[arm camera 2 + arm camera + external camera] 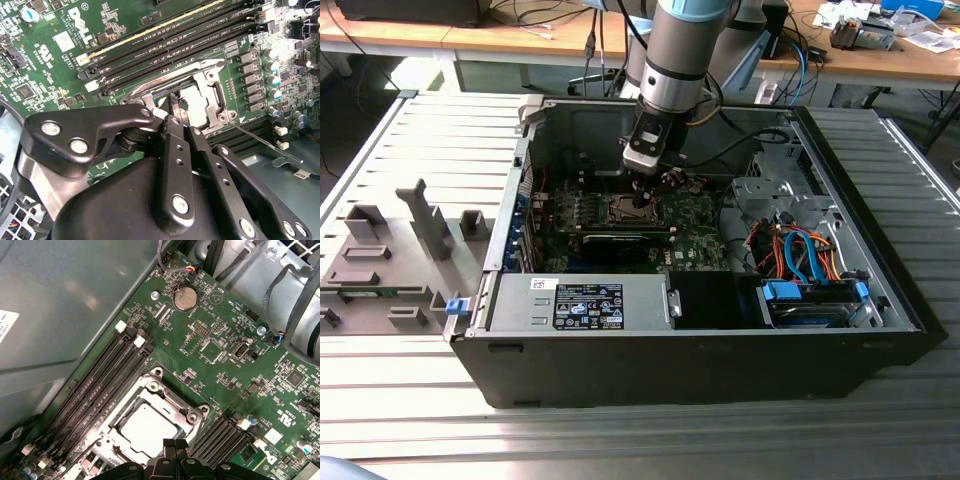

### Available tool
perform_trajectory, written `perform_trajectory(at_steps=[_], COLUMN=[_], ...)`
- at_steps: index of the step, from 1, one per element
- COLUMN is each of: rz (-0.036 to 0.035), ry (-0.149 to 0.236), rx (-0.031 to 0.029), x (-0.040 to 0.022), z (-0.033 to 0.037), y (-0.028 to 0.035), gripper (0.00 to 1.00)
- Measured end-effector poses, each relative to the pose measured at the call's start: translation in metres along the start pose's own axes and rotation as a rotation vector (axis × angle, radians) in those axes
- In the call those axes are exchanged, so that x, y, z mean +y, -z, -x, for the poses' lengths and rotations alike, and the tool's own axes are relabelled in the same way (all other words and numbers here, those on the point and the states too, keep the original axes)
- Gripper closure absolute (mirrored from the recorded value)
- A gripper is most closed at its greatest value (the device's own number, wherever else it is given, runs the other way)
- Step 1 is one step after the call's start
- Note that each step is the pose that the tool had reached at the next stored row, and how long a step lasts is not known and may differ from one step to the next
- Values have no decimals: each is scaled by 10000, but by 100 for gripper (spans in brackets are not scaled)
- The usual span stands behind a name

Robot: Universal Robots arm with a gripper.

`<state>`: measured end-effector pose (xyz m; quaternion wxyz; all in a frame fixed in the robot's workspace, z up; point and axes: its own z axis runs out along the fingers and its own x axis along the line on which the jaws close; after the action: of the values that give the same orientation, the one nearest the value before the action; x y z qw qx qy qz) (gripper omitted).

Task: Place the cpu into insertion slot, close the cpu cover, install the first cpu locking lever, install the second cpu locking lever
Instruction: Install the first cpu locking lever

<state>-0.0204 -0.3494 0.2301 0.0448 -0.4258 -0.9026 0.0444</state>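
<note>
In the first wrist view the cpu (147, 430), silver-grey and square, lies in the insertion slot on the green board, whose contact field is hidden beneath it. The cpu cover (172, 407) lies down around it as a silvery frame. My gripper (175, 444) hangs just above the socket's edge, fingertips together and nothing between them. The second wrist view shows the gripper (177, 100) at the cpu cover (215, 92), beside the cpu (200, 106). One thin locking lever (260, 141) sticks out free from a socket corner. In the exterior view the gripper (642, 198) is inside the case.
Long black memory slots (95, 390) run on both sides of the socket. The open computer case (510, 230) walls in the board. A power supply (580, 300) and orange and blue cables (800, 250) sit in front. Grey fixture blocks (380, 260) stand at the exterior view's left.
</note>
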Motion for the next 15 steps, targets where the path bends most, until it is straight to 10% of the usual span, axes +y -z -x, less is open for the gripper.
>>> perform_trajectory(at_steps=[15], rz=[-15], ry=[368], rx=[-44], x=[0], z=[0], y=[0], gripper=[89])
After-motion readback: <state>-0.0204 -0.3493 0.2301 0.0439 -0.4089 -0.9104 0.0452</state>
